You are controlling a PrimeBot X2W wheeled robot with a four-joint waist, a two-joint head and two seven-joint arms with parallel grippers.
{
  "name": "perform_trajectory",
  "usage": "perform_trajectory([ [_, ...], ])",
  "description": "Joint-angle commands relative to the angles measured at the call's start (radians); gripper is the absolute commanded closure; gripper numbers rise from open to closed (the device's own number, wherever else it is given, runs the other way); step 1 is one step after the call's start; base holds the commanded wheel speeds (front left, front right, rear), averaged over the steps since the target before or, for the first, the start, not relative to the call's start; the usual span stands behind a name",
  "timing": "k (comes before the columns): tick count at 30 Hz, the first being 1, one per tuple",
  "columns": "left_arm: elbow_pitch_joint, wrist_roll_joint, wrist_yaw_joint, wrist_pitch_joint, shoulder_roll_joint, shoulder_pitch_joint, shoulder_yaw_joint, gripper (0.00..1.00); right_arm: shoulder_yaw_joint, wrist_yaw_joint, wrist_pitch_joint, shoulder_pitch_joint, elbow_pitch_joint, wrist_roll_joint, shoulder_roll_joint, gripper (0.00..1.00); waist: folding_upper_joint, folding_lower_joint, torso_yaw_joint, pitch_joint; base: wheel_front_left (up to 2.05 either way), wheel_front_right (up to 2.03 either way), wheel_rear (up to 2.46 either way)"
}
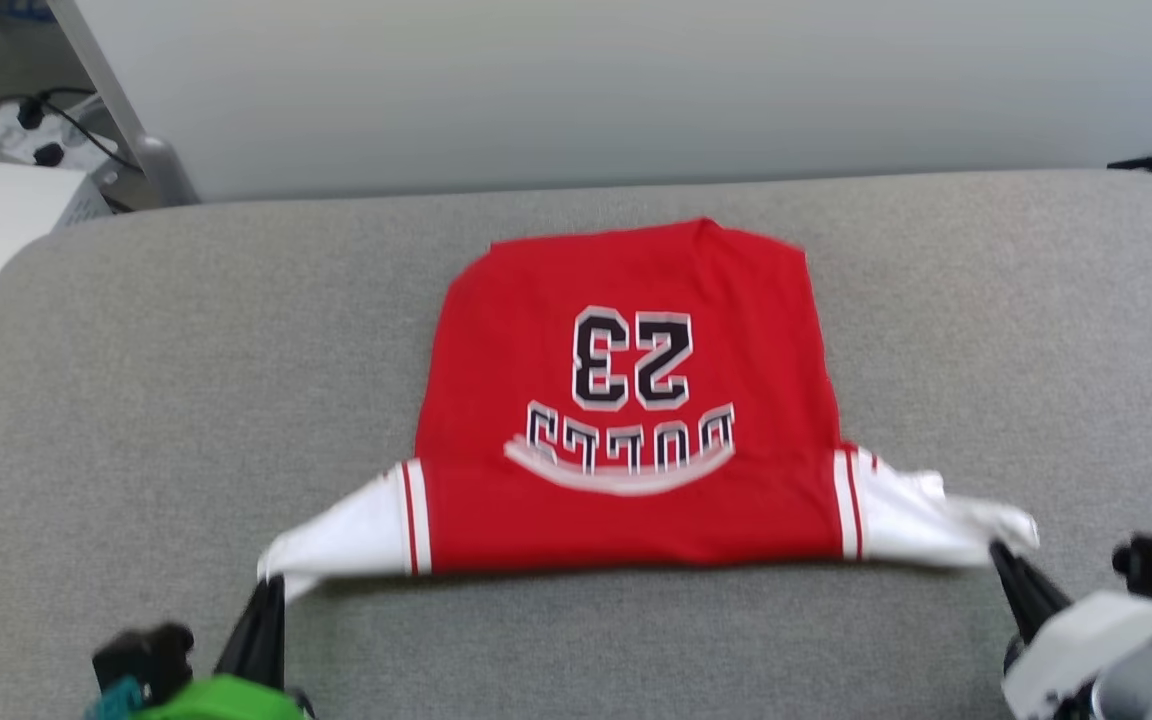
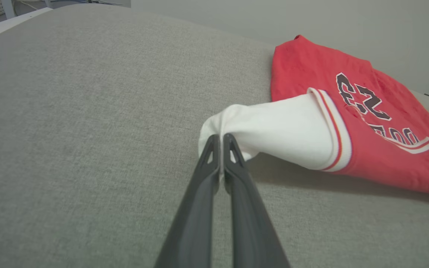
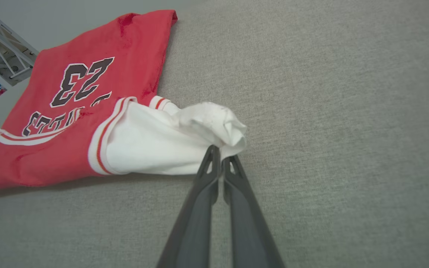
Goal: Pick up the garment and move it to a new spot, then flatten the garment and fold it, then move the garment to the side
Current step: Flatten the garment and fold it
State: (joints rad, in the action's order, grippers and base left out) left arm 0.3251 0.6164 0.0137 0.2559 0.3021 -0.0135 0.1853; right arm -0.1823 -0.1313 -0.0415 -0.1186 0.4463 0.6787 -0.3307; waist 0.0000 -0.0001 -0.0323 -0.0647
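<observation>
Here the left gripper (image 2: pixel 221 138) and right gripper (image 3: pixel 221 152) each pinch 1 white sleeve of the red number 23 T-shirt (image 1: pixel 626 400) on the grey cushion (image 1: pixel 186 380).

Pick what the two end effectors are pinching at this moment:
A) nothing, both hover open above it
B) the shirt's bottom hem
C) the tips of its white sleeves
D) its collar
C: the left end effector and the right end effector are each shut on a white sleeve tip of the garment, one at either side.
</observation>
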Motion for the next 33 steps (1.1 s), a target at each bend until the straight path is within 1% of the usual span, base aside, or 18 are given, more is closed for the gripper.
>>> perform_trajectory([
  [1,-0.013,-0.003,-0.019,0.006,-0.005,-0.054,-0.007,1.00,0.028,0.001,0.010,0.056,-0.020,-0.018,0.013,1.00,0.0000,0.0001,0.013,0.049,0.00,0.00,0.00],
  [4,-0.054,-0.006,-0.042,0.006,-0.009,-0.141,-0.008,1.00,0.087,0.001,0.041,0.176,-0.069,-0.062,0.042,1.00,0.0000,0.0001,0.023,0.072,0.00,0.00,0.00],
  [6,-0.081,-0.006,-0.049,0.006,-0.011,-0.179,-0.008,1.00,0.120,0.001,0.067,0.244,-0.098,-0.095,0.064,1.00,0.0000,0.0001,0.031,0.079,0.00,0.00,0.00],
  [8,-0.094,-0.010,-0.054,0.006,-0.011,-0.203,-0.004,1.00,0.153,0.001,0.092,0.300,-0.129,-0.110,0.096,1.00,0.0000,0.0001,0.038,0.085,0.00,0.00,0.00],
  [11,-0.113,-0.018,-0.062,0.006,-0.014,-0.218,-0.002,1.00,0.187,0.001,0.123,0.357,-0.170,-0.161,0.127,1.00,0.0000,0.0001,0.047,0.089,0.00,0.00,0.00],
  [12,-0.122,-0.021,-0.065,0.006,-0.019,-0.219,0.003,1.00,0.206,0.001,0.150,0.391,-0.197,-0.214,0.155,1.00,0.0000,0.0001,0.052,0.089,0.00,0.00,0.00],
  [13,-0.124,-0.023,-0.064,0.006,-0.020,-0.217,0.005,1.00,0.210,0.001,0.156,0.396,-0.204,-0.224,0.164,1.00,0.0000,0.0001,0.053,0.089,0.00,0.00,0.00],
  [14,-0.128,-0.026,-0.063,0.006,-0.021,-0.215,0.007,1.00,0.211,0.001,0.161,0.399,-0.212,-0.235,0.172,0.80,0.0000,0.0001,0.054,0.089,0.00,0.00,0.00],
  [15,-0.132,-0.029,-0.062,0.006,-0.021,-0.212,0.008,1.00,0.210,0.001,0.161,0.398,-0.223,-0.243,0.177,0.57,0.0000,0.0001,0.054,0.088,0.00,0.00,0.00],
  [16,-0.148,-0.042,-0.057,0.006,-0.026,-0.201,0.013,1.00,0.212,0.001,0.141,0.375,-0.263,-0.248,0.192,0.00,0.0000,0.0001,0.057,0.080,0.00,0.00,0.00],
  [20,-0.160,-0.053,-0.041,0.006,-0.034,-0.170,0.027,1.00,0.230,0.001,0.096,0.301,-0.297,-0.250,0.195,0.00,0.0000,0.0001,0.071,0.055,0.00,0.00,0.00],
  [23,-0.168,-0.066,-0.032,0.006,-0.039,-0.144,0.035,1.00,0.241,0.001,0.100,0.208,-0.291,-0.252,0.180,0.00,0.0000,0.0001,0.082,0.038,0.00,0.00,0.00],
  [25,-0.176,-0.079,-0.027,0.006,-0.047,-0.125,0.044,1.00,0.251,0.001,0.118,0.129,-0.266,-0.250,0.164,0.00,0.0000,0.0001,0.095,0.023,0.00,0.00,0.00],
  [29,-0.190,-0.092,-0.012,0.006,-0.072,-0.085,0.061,1.00,0.241,0.001,0.164,-0.035,-0.192,-0.234,0.108,0.00,0.0000,0.0001,0.136,-0.020,0.00,0.00,0.00],
  [33,-0.220,-0.119,0.004,0.006,-0.102,-0.036,0.073,1.00,0.215,0.001,0.245,-0.207,-0.091,-0.210,0.034,0.00,0.0000,0.0001,0.190,-0.085,0.00,0.00,0.00],
])
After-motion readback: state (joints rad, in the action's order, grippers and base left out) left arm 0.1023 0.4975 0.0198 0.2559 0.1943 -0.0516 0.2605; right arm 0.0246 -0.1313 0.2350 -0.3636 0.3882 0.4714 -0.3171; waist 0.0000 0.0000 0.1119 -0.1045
